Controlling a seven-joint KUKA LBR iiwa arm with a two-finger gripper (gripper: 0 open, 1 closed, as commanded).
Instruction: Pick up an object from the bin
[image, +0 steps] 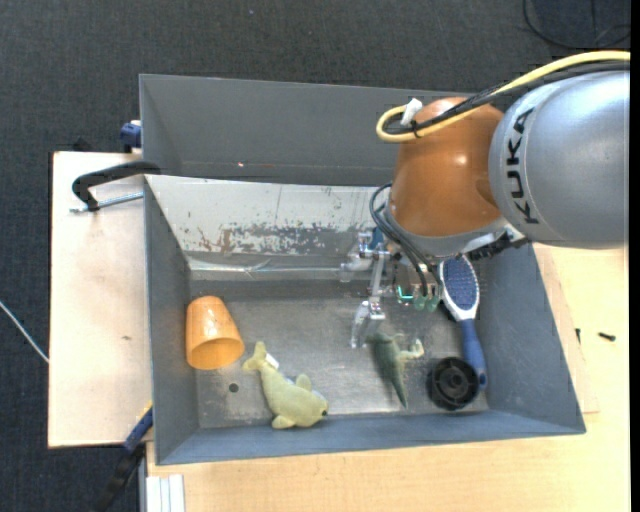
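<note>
We see the gripper (370, 322) low over a green toy reptile (393, 367) beside a blue hairbrush (463, 298), yet cannot tell whether it is open or closed.

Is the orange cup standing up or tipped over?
Tipped over: the orange cup lies on its side on the floor of the bin at left, wide rim toward the near wall.
</note>
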